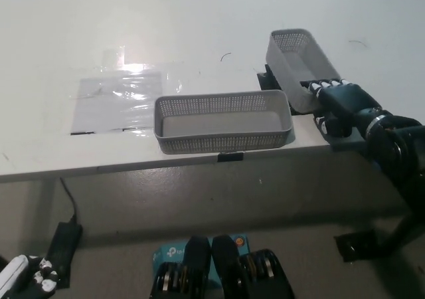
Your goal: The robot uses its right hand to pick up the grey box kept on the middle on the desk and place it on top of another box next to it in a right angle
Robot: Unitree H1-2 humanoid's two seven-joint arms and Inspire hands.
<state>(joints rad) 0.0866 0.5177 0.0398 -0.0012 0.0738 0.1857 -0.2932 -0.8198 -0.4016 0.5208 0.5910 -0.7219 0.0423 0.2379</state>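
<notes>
Right hand on the near end of the tilted grey basket.

We see the black right hand at the near right end of a grey mesh box, its fingers open at the box's rim and not clamped on it. That box looks tipped, its near end low, close to the white bench. Just to its left, along the bench's front edge, lies the second grey mesh box, flat and lengthwise. A clear plastic sheet lies further left. The white left hand hangs low at the lower left; its fingers are closed.
</notes>
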